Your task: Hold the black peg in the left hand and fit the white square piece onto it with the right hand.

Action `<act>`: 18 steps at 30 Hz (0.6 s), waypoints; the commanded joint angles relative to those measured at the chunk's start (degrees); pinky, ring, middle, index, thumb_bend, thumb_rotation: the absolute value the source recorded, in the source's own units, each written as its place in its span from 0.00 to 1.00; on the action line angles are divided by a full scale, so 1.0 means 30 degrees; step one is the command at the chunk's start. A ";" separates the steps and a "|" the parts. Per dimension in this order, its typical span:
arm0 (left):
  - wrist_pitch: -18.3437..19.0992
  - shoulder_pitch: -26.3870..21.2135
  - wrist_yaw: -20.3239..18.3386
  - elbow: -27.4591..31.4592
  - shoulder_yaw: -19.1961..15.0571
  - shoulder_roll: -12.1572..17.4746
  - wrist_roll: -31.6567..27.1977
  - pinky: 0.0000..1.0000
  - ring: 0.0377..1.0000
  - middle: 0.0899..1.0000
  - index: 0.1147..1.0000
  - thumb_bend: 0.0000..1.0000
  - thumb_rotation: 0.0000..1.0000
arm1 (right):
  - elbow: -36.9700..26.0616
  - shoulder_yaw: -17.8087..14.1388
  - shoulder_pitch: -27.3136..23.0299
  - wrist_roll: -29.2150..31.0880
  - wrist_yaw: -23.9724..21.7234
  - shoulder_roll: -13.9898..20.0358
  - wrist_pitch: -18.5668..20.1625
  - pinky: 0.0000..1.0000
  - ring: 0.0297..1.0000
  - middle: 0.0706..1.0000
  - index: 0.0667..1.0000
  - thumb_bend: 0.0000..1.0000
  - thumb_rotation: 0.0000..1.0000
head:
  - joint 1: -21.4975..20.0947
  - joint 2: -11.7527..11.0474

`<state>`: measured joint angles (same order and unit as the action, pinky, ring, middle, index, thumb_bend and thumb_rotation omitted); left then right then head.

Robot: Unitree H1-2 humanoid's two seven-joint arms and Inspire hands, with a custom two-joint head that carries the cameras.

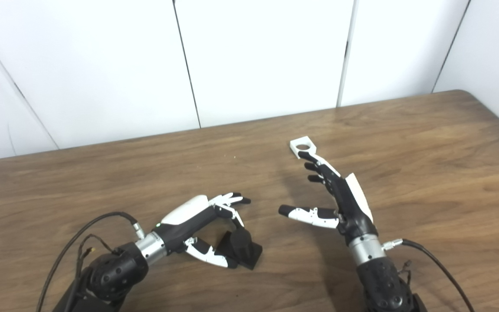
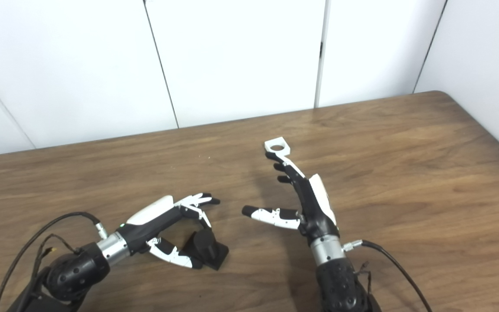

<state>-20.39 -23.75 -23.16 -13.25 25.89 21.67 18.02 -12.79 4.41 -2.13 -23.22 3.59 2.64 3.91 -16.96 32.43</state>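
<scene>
The black peg (image 1: 241,248) stands upright on its square black base on the wooden table (image 1: 427,164), near the front left. My left hand (image 1: 206,221) arches over it, the thumb and index finger closed on the peg, holding it. The white square piece (image 1: 302,147) with a round hole lies flat on the table farther back, in the middle. My right hand (image 1: 336,195) is open, palm turned left, its fingertips just short of the white piece's near edge and its thumb pointing left.
White wall panels (image 1: 258,56) stand behind the table's far edge. Black cables (image 1: 85,229) trail from both wrists over the front of the table. Bare wood stretches to the right of my right hand.
</scene>
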 commanded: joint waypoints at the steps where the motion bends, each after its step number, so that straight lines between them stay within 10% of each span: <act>1: -0.0071 0.0208 -0.0661 -0.0415 0.0232 0.0626 0.0744 1.00 1.00 0.94 0.43 0.52 0.07 | -0.0345 -0.0054 -0.0756 -0.0179 0.0253 -0.0081 -0.0041 0.78 0.86 0.89 0.84 0.75 0.29 | -0.0014 -0.0027; 18: -0.0010 0.0380 -0.0689 -0.0467 0.0130 0.0551 0.0658 1.00 1.00 0.94 0.43 0.52 0.07 | 0.2486 -0.0385 -0.7153 -0.1747 -0.2189 0.5071 0.1695 0.65 0.80 0.86 0.82 0.77 0.21 | -0.0289 -0.0210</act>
<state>-21.10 -23.65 -23.19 -13.65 25.67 21.66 18.02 -4.79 3.33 -19.65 -27.99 -2.11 16.03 8.93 -17.75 31.73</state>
